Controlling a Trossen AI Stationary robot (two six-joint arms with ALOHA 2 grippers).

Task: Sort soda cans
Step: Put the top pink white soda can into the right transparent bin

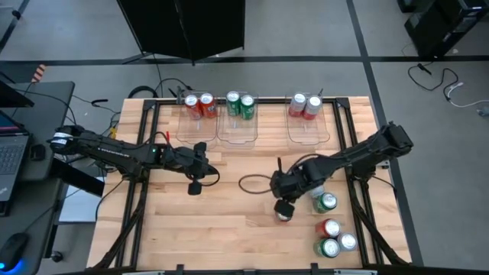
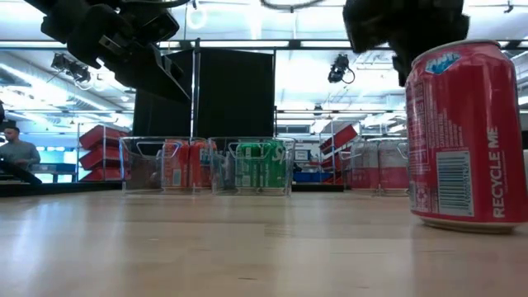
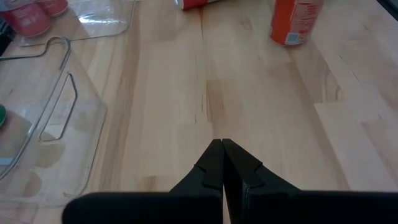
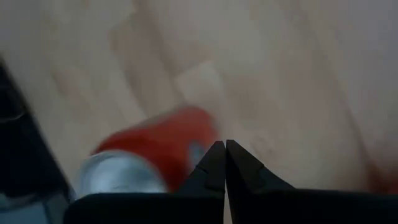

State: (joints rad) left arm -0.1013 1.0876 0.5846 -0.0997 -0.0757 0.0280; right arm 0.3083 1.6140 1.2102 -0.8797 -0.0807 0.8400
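Upright soda cans (image 1: 327, 202): six in bins, rest on table.

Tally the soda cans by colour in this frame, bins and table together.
Red cans: 6
Green cans: 4
Silver-white cans: 1 clearly seen
Total: 11; the right arm may hide another.

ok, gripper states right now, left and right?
Left gripper: shut, empty, over bare table near the bins.
Right gripper: shut, holding nothing, above a red can.
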